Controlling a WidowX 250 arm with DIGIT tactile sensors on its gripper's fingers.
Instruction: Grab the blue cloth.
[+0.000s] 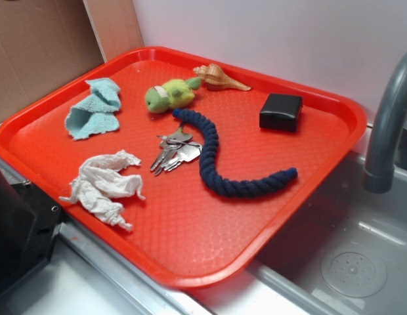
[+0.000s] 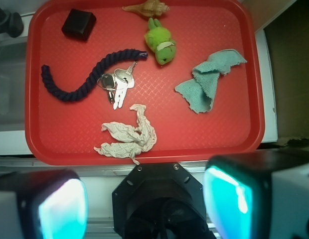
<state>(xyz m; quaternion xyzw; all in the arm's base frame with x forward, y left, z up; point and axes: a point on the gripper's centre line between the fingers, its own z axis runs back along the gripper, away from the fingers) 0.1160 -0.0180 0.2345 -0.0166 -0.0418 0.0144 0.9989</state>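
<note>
Hovering high above the tray's (image 2: 32, 74) near edge, claw (image 2: 144, 204) spread wide, holding nothing, pointing straight down. Red tray sits on a counter beside a sink (image 1: 348, 262). Cloth (image 2: 207, 82) lies crumpled by the tray's short side near the plush (image 2: 161, 42), long axis diagonal.

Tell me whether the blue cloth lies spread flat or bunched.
Bunched: the blue cloth lies crumpled in overlapping folds with corners sticking out on the red tray.
</note>
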